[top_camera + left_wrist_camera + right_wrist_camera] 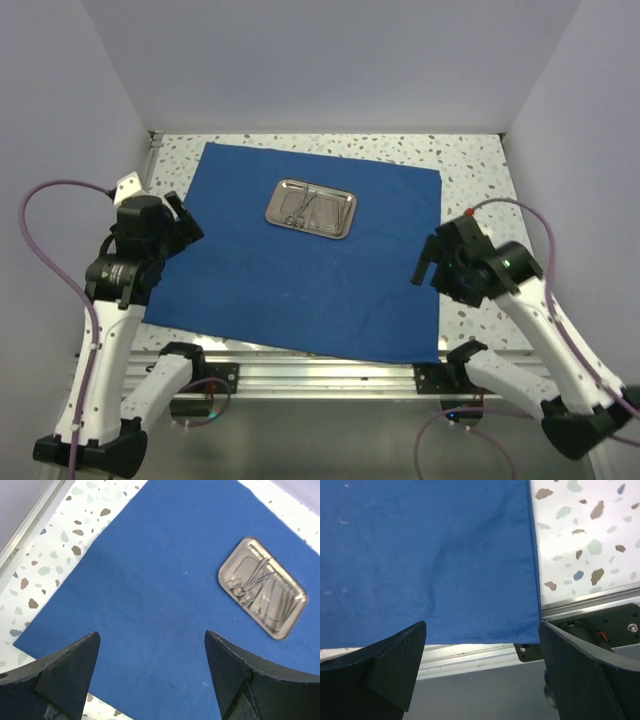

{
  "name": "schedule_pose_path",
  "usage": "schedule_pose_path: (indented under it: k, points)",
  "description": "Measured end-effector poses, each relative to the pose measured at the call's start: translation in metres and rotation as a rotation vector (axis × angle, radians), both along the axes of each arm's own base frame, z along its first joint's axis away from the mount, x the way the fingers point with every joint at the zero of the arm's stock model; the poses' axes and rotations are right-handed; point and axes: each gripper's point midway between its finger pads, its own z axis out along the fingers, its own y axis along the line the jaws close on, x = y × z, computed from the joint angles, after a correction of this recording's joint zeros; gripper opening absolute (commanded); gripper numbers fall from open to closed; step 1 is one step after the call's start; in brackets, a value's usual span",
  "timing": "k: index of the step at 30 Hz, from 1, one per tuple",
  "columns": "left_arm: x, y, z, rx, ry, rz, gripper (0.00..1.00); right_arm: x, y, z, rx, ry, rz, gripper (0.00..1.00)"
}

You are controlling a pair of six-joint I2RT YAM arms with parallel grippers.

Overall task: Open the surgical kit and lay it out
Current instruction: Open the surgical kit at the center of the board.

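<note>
The left gripper (152,640) hovers with its jaws wide apart and nothing between them, above the left edge of the royal-blue cloth wrap (300,270). The right gripper (482,627) also has its jaws spread and empty, and sits just over the near right corner of the same cloth. The cloth lies open as one large, nearly flat rectangular sheet covering most of the speckled worktop (470,160). Its near edge reaches the metal rail (320,372) at the front. A shiny rectangular steel tray (311,208) rests on the cloth, in the far half and near the middle, well apart from both grippers. Inside the tray lie several thin metal instruments (260,582), some with ring handles, overlapping each other; how many there are cannot be told. Judging from this, the unwrapping step looks complete and the laying-out step is next. The next move probably calls for one arm to reach in to the tray and pinch a single slim instrument precisely, lifting it clear of its neighbours without shifting the tray.
</note>
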Motion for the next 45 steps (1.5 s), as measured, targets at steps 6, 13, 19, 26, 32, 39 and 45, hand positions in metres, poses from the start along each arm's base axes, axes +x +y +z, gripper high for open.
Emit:
schedule_pose_path:
  k: [6, 13, 19, 26, 32, 39, 45]
  points:
    - [0.038, 0.0, -0.036, 0.066, 0.146, -0.027, 0.89, 0.09, 0.021, -0.041, -0.079, 0.169, 0.035, 0.97]
    - [0.102, 0.003, -0.066, 0.127, 0.244, -0.051, 0.89, 0.21, -0.039, -0.071, -0.1, 0.192, -0.122, 0.95]
    - [0.186, 0.036, -0.061, 0.119, 0.215, -0.016, 0.88, 0.274, -0.054, -0.091, -0.132, 0.155, -0.121, 0.92]
    - [0.263, 0.073, -0.096, 0.089, 0.24, -0.022, 0.87, 0.29, -0.065, -0.149, -0.15, 0.271, -0.118, 0.84]
    - [0.278, 0.082, -0.166, 0.021, 0.356, -0.055, 0.86, 0.293, -0.074, -0.159, -0.154, 0.29, -0.129, 0.66]
    - [0.281, 0.082, -0.23, -0.044, 0.454, -0.084, 0.85, 0.306, -0.079, -0.16, -0.181, 0.277, -0.13, 0.51]
    - [0.285, 0.075, -0.24, -0.078, 0.447, -0.128, 0.78, 0.317, -0.078, -0.165, -0.189, 0.286, -0.127, 0.34]
